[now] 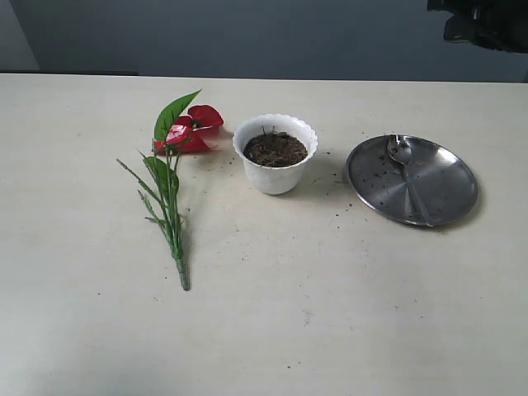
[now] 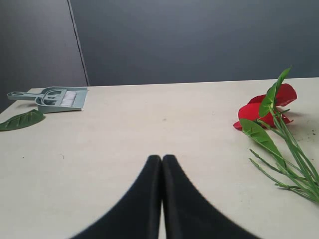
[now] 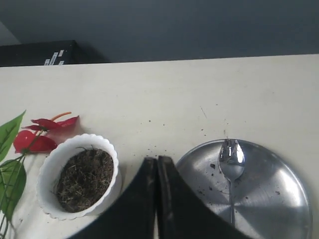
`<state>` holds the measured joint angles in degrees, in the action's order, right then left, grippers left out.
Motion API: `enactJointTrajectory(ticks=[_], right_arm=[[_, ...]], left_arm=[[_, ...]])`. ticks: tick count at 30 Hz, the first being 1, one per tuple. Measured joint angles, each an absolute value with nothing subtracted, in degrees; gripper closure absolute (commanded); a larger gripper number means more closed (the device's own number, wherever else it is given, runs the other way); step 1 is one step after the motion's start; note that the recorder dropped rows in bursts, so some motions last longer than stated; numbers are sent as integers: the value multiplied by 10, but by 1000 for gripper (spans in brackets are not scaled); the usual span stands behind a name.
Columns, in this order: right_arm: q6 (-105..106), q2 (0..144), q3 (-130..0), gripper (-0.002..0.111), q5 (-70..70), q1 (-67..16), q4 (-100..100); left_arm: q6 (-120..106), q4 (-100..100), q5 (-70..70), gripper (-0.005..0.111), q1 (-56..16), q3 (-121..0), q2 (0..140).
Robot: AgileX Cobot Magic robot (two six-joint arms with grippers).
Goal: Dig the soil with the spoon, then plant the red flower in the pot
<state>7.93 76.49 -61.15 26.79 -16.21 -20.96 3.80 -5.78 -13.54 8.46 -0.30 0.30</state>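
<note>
We find the right pincer (image 3: 158, 160) pressed together, holding nothing. The spoon (image 3: 231, 167) lies on the plate (image 3: 284, 199), at the right of the counter (image 1: 264, 330), handle seemingly running nearward; the right arm (image 1: 483, 21) is nearer.

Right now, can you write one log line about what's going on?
spoon: on steel plate | red flower: lying beside pot | soil: in pot | left gripper: shut, empty | right gripper: shut, empty

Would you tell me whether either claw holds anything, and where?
Nothing: the left claw and right claw are shut and empty; the spoon lies on the plate.
</note>
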Motion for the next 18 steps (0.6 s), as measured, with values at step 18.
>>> enactJointTrajectory(ticks=[18], right_arm=[[81,707,-611,109,281,-162,-58]], left_arm=[[38,-58,-135,106,85,-3,3]])
